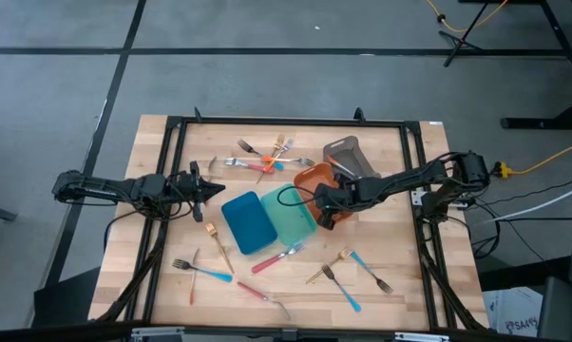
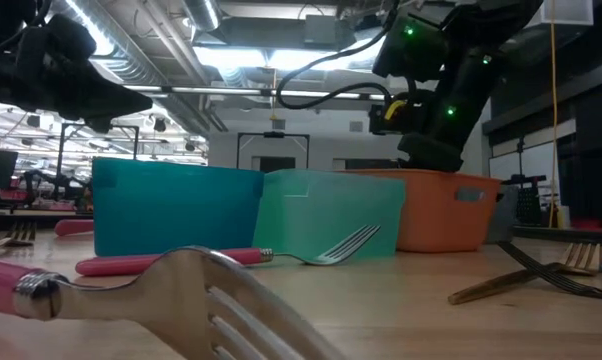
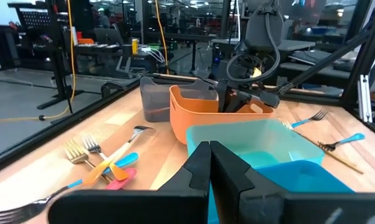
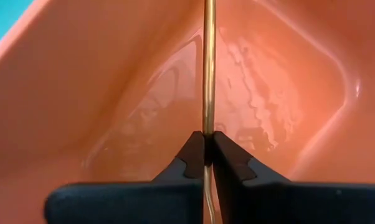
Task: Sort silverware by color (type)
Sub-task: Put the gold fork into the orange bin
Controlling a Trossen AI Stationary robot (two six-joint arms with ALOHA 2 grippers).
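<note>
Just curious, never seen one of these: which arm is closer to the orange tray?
Right. The right gripper is down inside the orange tray, jaws around a gold utensil. The left gripper waits beyond the blue tray.

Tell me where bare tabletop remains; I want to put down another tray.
Bare wood: the left strip behind the left claw, and the front-right corner beyond the blue-handled forks. Crowded: the trays mid-table, where the right claw holds a gold utensil over the orange tray, and the fork pile behind.
</note>
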